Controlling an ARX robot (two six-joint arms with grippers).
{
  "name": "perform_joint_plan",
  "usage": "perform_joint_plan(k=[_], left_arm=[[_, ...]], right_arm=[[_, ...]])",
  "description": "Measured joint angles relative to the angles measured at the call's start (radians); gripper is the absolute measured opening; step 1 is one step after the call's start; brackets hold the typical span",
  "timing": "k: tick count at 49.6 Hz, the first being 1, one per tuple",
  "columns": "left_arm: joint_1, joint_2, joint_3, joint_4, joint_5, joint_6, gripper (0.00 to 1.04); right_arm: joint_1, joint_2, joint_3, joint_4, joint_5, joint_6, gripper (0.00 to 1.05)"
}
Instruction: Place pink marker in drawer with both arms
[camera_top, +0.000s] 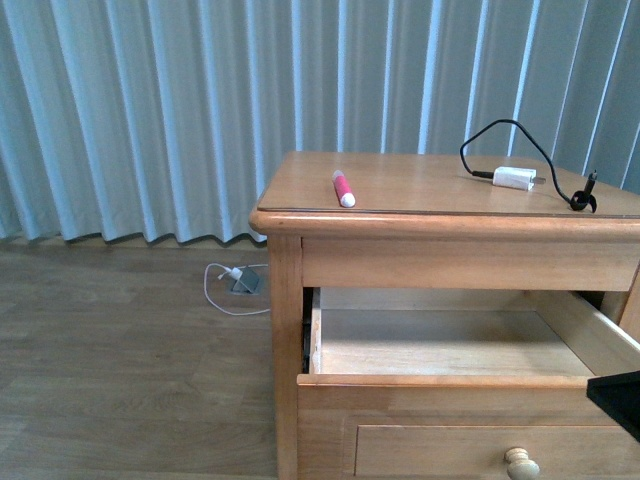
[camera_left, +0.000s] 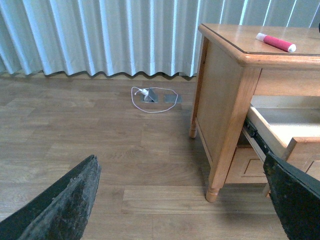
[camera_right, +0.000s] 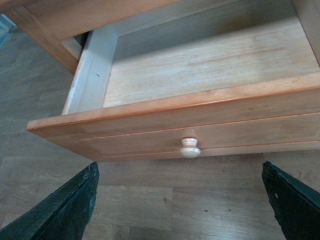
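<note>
Front view: marker (camera_top: 343, 188) is lying flat on the nightstand (camera_top: 285, 330) top, near its front left corner, with its white end toward the front edge. Drawer (camera_top: 450, 380) just beneath is standing pulled out, and its light wooden bottom is showing. A white charger (camera_top: 514, 178) with a black cable is sitting toward the right of the top, well apart from the marker. A pale curtain (camera_top: 150, 120) is hanging behind, and a white plug and cord (camera_top: 236, 275) are lying on the wood floor (camera_top: 120, 380) to the left.

Left wrist view: left claw (camera_left: 180, 165) is hanging open above the floor beside the nightstand, fingers (camera_left: 65, 200) spread wide and gripping nothing.

Right wrist view: right claw (camera_right: 179, 165) is hovering open and gripping nothing in front of the drawer's front panel. The round knob (camera_right: 190, 148) is showing between the two fingers, apart from both.
</note>
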Motion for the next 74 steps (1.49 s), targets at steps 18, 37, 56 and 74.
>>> perform_joint_plan(k=[18, 37, 56, 74], left_arm=[[0.000, 0.000, 0.000, 0.000, 0.000, 0.000, 0.99], [0.000, 0.000, 0.000, 0.000, 0.000, 0.000, 0.99], [-0.187, 0.307, 0.095, 0.102, -0.372, 0.040, 0.99], [-0.278, 0.879, 0.467, 0.301, -0.277, 0.085, 0.99]], right_arm=[[-0.102, -0.471, -0.012, -0.386, -0.161, -0.066, 0.96], [-0.134, -0.543, -0.013, -0.422, -0.166, -0.082, 0.96], [-0.134, -0.543, -0.014, -0.422, -0.166, -0.082, 0.96], [-0.135, -0.543, -0.013, -0.423, -0.166, -0.082, 0.96]])
